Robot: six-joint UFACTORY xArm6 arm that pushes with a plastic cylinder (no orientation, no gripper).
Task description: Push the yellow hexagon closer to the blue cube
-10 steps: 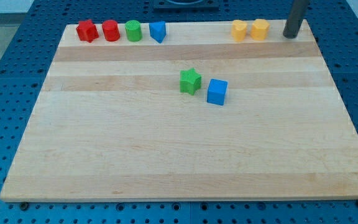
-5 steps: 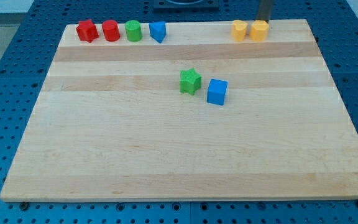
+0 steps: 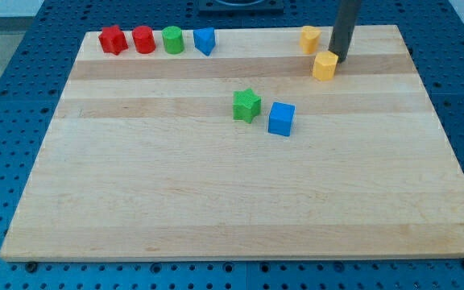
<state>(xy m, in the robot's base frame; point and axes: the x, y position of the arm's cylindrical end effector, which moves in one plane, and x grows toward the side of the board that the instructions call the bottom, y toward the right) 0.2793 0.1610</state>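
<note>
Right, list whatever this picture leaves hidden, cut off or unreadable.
- My tip: contact with the yellow hexagon can't be confirmed; they meet in the camera view, any gap is too small to see.
- The rod's upper part: cut off by the view's top edge.
- The other yellow block: far side faces away.
- The blue cube: far sides face away.

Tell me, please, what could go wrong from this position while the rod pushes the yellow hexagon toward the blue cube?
My tip touches the yellow hexagon block on its upper right corner, off centre, so it may spin or slip aside. The green star block sits just left of the blue cube; an overshoot could knock both.
</note>
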